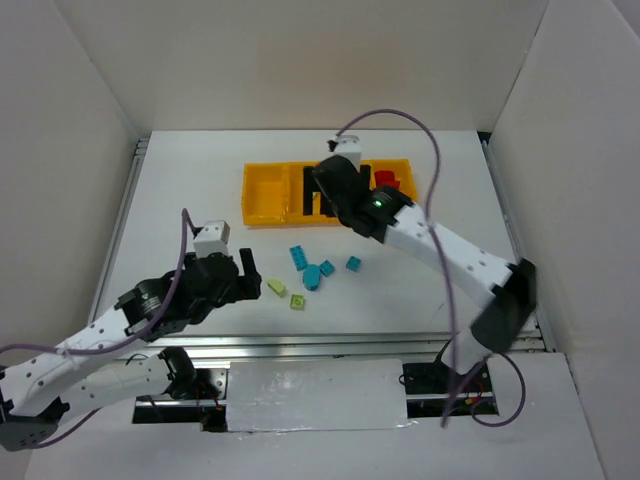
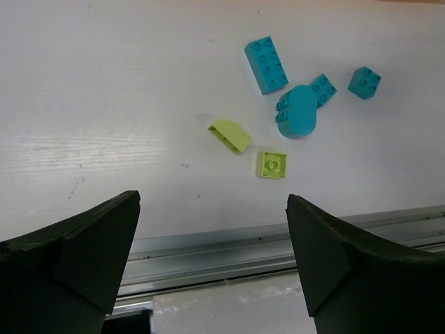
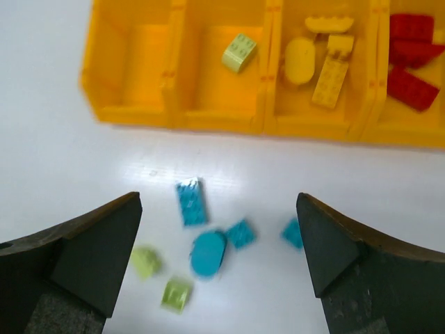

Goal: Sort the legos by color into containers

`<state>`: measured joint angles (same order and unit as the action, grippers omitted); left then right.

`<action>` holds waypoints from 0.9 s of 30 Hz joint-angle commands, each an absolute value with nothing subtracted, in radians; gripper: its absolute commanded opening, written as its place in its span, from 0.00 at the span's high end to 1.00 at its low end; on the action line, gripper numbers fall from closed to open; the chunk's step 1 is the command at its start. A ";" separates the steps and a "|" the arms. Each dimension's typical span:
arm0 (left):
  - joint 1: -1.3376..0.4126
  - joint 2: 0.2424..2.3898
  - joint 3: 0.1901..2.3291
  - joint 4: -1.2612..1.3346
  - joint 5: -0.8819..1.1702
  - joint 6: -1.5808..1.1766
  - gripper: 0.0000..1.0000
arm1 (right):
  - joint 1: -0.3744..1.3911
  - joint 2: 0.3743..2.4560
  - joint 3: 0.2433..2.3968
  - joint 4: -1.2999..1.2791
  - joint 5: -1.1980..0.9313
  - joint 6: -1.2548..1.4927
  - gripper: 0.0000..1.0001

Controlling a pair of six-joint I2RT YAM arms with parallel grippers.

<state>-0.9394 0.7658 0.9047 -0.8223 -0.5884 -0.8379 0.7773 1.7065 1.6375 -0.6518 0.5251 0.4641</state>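
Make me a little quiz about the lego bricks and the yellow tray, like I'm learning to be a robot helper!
1. True or false: the leftmost compartment of the tray holds blue bricks.
2. How many pale green bricks lie loose on the table? A) one B) two C) four
3. Fill in: seen from the right wrist, the red bricks sit in the ____ compartment.
Key: 1 false, it is empty; 2 B; 3 rightmost.

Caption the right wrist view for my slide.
Open right gripper facing loose cyan bricks and pale green bricks; long orange-yellow plastic tray holds one green brick, yellow bricks, red bricks.
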 commanded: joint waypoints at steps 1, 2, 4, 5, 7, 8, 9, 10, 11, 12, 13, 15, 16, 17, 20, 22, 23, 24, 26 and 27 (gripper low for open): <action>-0.942 0.869 0.874 -0.758 -0.583 -1.017 0.00 | 0.827 1.389 1.385 -0.586 0.526 0.570 0.00; -0.943 0.900 0.874 -0.747 -0.586 -1.073 0.00 | 0.845 1.335 1.335 -0.581 0.511 0.586 0.00; -0.942 0.980 0.884 -0.709 -0.586 -1.126 0.00 | 0.853 1.211 1.219 -0.587 0.480 0.620 0.00; -0.943 1.009 0.896 -0.703 -0.587 -1.187 0.00 | 0.867 1.181 1.192 -0.600 0.465 0.630 0.00; -0.942 1.081 0.910 -0.695 -0.600 -1.251 0.00 | 0.879 1.115 1.128 -0.629 0.469 0.660 0.00; -0.942 1.104 0.922 -0.695 -0.601 -1.311 0.01 | 0.888 1.100 1.109 -0.633 0.465 0.666 0.00; -0.942 1.144 0.925 -0.696 -0.618 -1.348 0.02 | 0.894 1.077 1.092 -0.640 0.460 0.669 0.00; -0.942 1.166 0.925 -0.699 -0.627 -1.380 0.02 | 0.899 1.071 1.069 -0.649 0.459 0.676 0.00; -0.940 1.186 0.931 -0.706 -0.635 -1.443 0.04 | 0.902 1.065 1.062 -0.658 0.459 0.684 0.00; -0.937 1.230 0.936 -0.716 -0.662 -1.475 0.04 | 0.913 1.052 1.045 -0.663 0.459 0.689 0.00; -0.936 1.253 0.940 -0.729 -0.670 -1.521 0.04 | 0.916 1.045 1.037 -0.661 0.454 0.687 0.00; -0.927 1.331 0.957 -0.721 -0.670 -1.537 0.04 | 0.917 1.026 1.010 -0.643 0.443 0.684 0.01; -0.916 1.389 0.980 -0.727 -0.654 -1.551 0.04 | 0.919 1.019 1.002 -0.628 0.439 0.677 0.00; -0.911 1.417 0.994 -0.732 -0.646 -1.555 0.05 | 0.917 1.019 0.994 -0.627 0.437 0.676 0.00; -0.902 1.515 1.040 -0.742 -0.643 -1.560 0.07 | 0.919 1.026 0.986 -0.626 0.428 0.669 0.01; -0.896 1.552 1.057 -0.749 -0.650 -1.571 0.09 | 0.920 1.025 0.973 -0.623 0.422 0.664 0.00; -0.891 1.580 1.058 -0.747 -0.647 -1.574 0.09 | 0.923 1.020 0.960 -0.614 0.417 0.664 0.00; -0.879 1.589 1.055 -0.741 -0.644 -1.572 0.11 | 0.925 1.017 0.953 -0.611 0.413 0.664 0.00; -0.858 1.606 1.036 -0.707 -0.624 -1.566 0.13 | 0.925 1.008 0.933 -0.604 0.405 0.664 0.00; -0.851 1.611 1.016 -0.693 -0.614 -1.559 0.17 | 0.927 1.005 0.927 -0.603 0.406 0.664 0.00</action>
<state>-0.8776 1.6001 1.0267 -0.7204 -0.6182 -1.5314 0.9146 1.0340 0.9508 -0.6312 0.4107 0.6643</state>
